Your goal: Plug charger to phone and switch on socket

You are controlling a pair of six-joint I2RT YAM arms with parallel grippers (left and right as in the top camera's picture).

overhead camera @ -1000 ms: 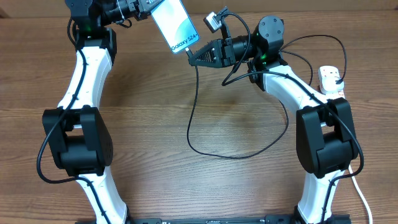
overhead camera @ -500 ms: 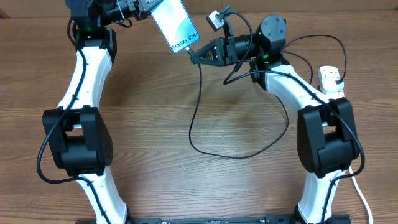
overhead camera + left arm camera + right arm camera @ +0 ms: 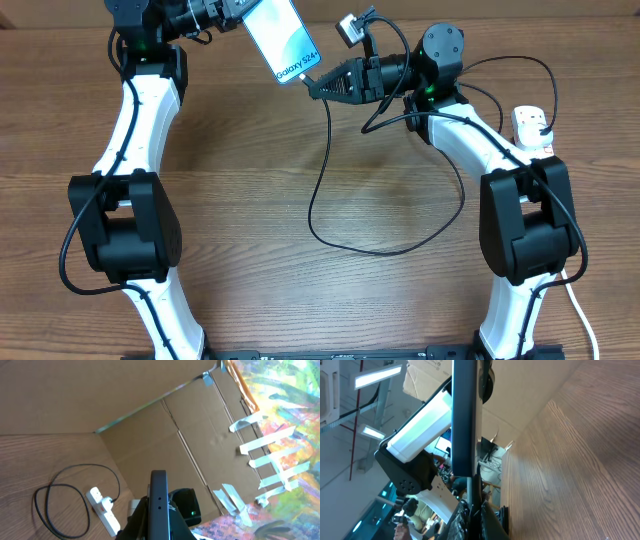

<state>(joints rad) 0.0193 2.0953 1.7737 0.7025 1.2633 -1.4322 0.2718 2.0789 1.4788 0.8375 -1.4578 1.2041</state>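
Left arm: stretched forward along the left side of the table (image 3: pixel 250 200), wrist turned inward at the far edge. The left gripper (image 3: pixel 240 8) is clamped on the top end of the phone (image 3: pixel 283 38). It holds the phone off the wood, screen up and tilted, lower end pointing toward the right arm.

Right arm: forearm angled up and in from the right side, gripper lying roughly level and pointing left. The right gripper (image 3: pixel 315 88) is pinched on the connector end of the charger (image 3: pixel 310 212), and its tip meets the phone's lower edge. Can't tell whether the connector is seated. In the right wrist view the phone (image 3: pixel 465 420) is edge-on, in line with the fingers.

The cable drops from the connector, loops wide over the mid-table wood, then climbs back behind the right forearm.

The socket (image 3: pixel 532 128) sits at the table's right edge, partly hidden by the right arm. The left wrist view shows the socket (image 3: pixel 102 510) lying by a cardboard wall (image 3: pixel 150 420).

Room: the phone is tight against the top edge of the overhead view. Between the two arms there is open wood apart from the cable loop.
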